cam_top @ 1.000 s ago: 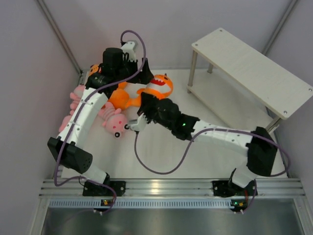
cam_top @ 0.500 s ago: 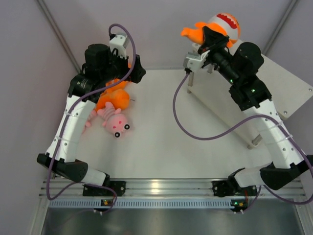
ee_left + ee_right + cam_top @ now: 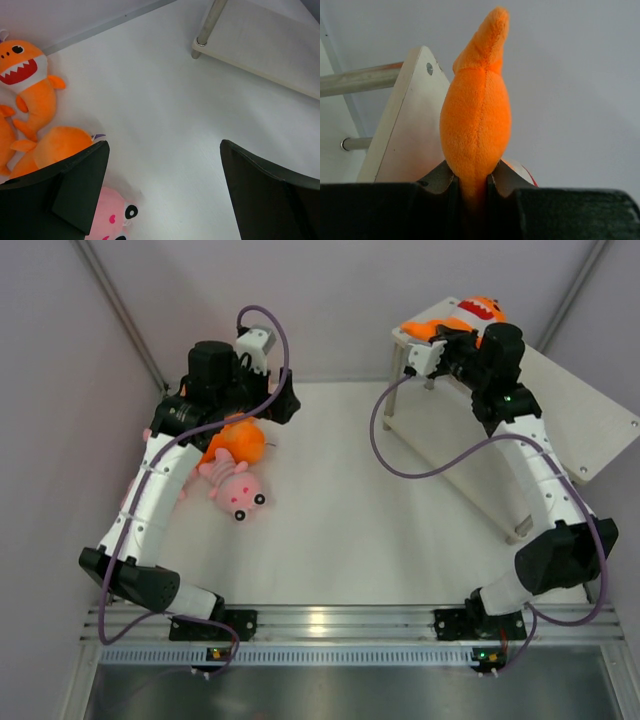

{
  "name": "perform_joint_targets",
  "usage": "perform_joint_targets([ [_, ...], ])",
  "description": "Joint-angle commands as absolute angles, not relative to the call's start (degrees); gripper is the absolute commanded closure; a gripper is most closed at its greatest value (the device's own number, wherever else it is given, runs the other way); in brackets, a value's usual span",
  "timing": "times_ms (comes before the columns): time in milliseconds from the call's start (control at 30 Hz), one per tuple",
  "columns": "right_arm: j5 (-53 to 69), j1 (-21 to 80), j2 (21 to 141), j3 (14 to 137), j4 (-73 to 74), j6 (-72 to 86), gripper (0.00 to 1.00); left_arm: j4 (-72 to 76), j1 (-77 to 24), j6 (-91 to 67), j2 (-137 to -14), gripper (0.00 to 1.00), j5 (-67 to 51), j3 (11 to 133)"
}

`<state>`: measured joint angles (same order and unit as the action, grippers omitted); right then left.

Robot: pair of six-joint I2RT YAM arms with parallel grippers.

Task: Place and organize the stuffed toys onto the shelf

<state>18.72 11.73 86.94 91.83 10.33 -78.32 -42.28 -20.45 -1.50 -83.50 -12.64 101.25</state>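
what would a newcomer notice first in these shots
First, the bright orange shark toy, pinched in the right fingers at the far left end of the shelf, by its top board. Next, the heap of orange toys and a pink toy on the left side of the table, under the wide-open left fingers.

Yeah so the left arm (image 3: 150,490) covers most of the far-left pile, just an orange plush (image 3: 240,443) and a pink plush (image 3: 237,490) peeking out, and up close the tail of the orange shark (image 3: 475,125) hides most of its face.
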Motion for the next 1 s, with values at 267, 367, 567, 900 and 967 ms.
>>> perform_joint_targets([
  [267, 22.77, 8.96, 90.26, 94.40, 10.99, -74.62, 0.84, -42.10, -20.30, -0.53, -82.26, 0.02, -13.18, 101.60],
  [367, 23.90, 8.96, 88.60, 92.82, 8.97, -72.17, 0.60, -42.19, -20.30, -0.53, -83.31, 0.02, -13.27, 101.86],
  [567, 24.70, 8.96, 84.82, 91.58, 9.83, -70.05, 0.21, -42.10, -20.30, 0.17, -84.64, 0.02, -13.88, 101.95],
  [900, 24.36, 10.72, 77.70, 88.94, 19.41, -71.27, 0.05, -42.10, -20.30, 2.81, -84.37, 0.02, -17.04, 98.53],
  [967, 24.08, 12.29, 77.00, 89.38, 21.62, -71.19, 0.04, -42.10, -20.30, 5.27, -85.07, 0.02, -16.79, 97.13],
])
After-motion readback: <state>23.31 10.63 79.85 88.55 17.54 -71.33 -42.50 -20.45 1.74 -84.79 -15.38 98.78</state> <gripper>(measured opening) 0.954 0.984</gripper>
